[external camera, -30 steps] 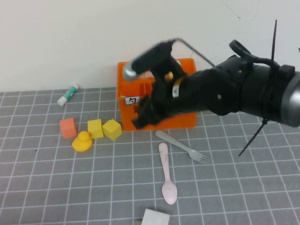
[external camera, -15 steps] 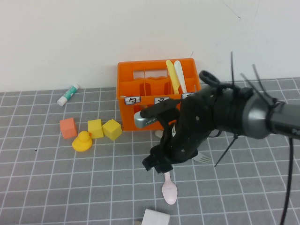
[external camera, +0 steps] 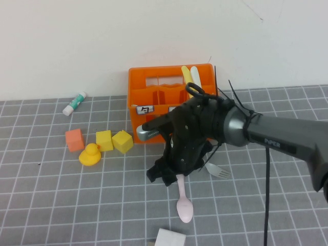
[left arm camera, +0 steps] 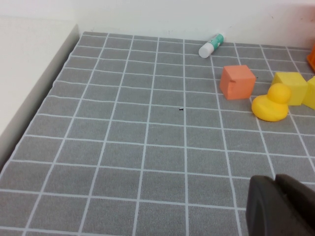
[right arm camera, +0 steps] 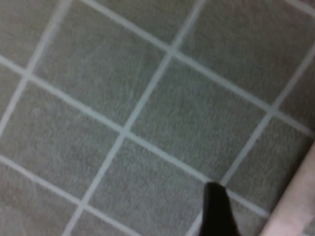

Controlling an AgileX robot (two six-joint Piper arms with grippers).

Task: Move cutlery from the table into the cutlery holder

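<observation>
The flat grey table (external camera: 61, 205) with its white square grid is carrying everything, and its far edge is running along a white wall. The right arm is reaching in from the right edge, and the right hand (external camera: 163, 175) is hanging low over the middle of the table, just in front of the crate and right above the handle end of the pink spoon; the high view is not showing its fingers clearly, and the right wrist view is catching only one dark fingertip (right arm camera: 218, 209) over bare grid, so its width cannot be told from the pictures, and nothing is showing as held in it. The bright orange plastic crate with divided compartments (external camera: 154, 102) is standing near the far edge, and a yellow knife (external camera: 186, 76) and a white knife (external camera: 194, 74) are standing upright together in its right-hand compartment. The matte pink plastic spoon (external camera: 183, 201) is lying in front of the crate with its bowl toward the near edge. A grey plastic fork (external camera: 219, 170) is lying just to its right, partly hidden by the arm. The left hand (left arm camera: 281, 206) is sitting closed and empty above the table near the left edge. Toward the left of the crate, a yellow rubber duck (external camera: 90, 154), two yellow toy blocks (external camera: 114, 140) and an orange block (external camera: 74, 139) are clustering together.
</observation>
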